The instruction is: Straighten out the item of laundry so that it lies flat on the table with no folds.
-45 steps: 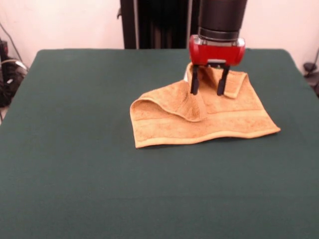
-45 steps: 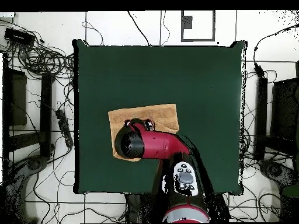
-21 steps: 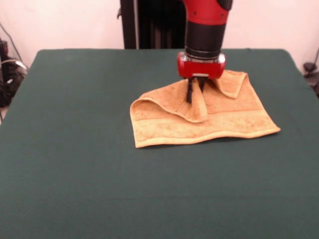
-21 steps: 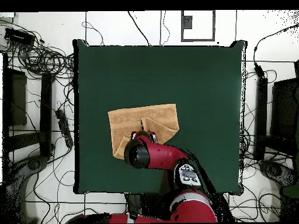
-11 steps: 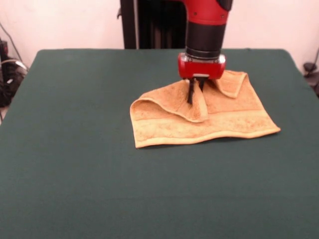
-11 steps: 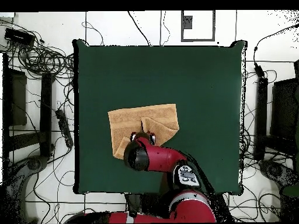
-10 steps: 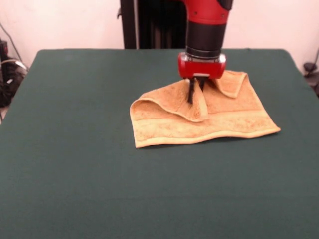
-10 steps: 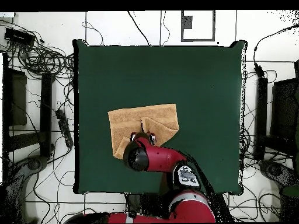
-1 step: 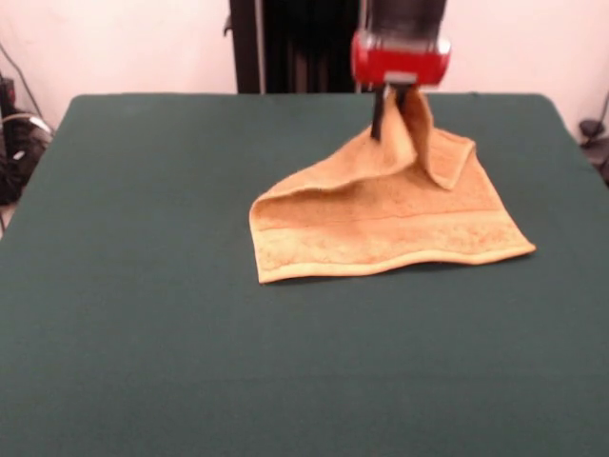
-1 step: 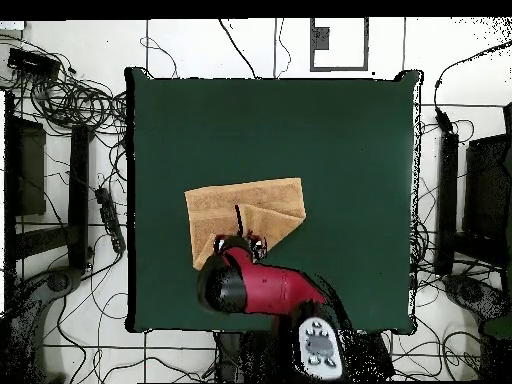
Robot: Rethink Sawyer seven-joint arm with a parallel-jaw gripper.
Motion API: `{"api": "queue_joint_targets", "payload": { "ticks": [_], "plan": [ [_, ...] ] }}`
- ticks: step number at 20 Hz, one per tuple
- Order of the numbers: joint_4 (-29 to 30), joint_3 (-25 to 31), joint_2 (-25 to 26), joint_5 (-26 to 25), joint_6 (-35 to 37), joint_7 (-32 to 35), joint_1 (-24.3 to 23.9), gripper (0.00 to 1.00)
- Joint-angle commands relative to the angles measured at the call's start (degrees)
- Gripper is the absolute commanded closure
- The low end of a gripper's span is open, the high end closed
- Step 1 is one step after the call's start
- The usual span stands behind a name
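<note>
The hand point(image 9: 392, 112) pinches the towel point(image 9: 381, 228) at its folded-over edge, raised off the surface point(image 9: 143, 286); spreading it flat remains.

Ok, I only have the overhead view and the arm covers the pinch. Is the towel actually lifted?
Observer: Yes. In the front view the gripper holds a flap of the towel raised in a peak.
Operator: Is the rest off the table?
Observer: No, the near edge lies on the table.
Operator: Any folds left?
Observer: One corner beside the peak curls over.
</note>
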Motion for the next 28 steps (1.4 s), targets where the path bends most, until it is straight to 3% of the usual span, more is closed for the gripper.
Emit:
{"api": "queue_joint_targets", "payload": {
  "ticks": [1,9,10,20,28],
  "plan": [
    [10.1,2.4,-17.0,3.6,15.0,10.5,0.4,1.0],
    [17.3,10.7,-18.8,3.1,9.7,8.0,-8.7,1.0],
    [17.6,11.5,-18.7,3.1,9.3,7.9,-9.5,0.0],
    [19.6,16.7,-16.5,1.0,1.0,10.9,-13.2,0.0],
    [17.5,19.3,-13.6,2.1,3.6,10.0,-14.6,0.0]
  ]
}}
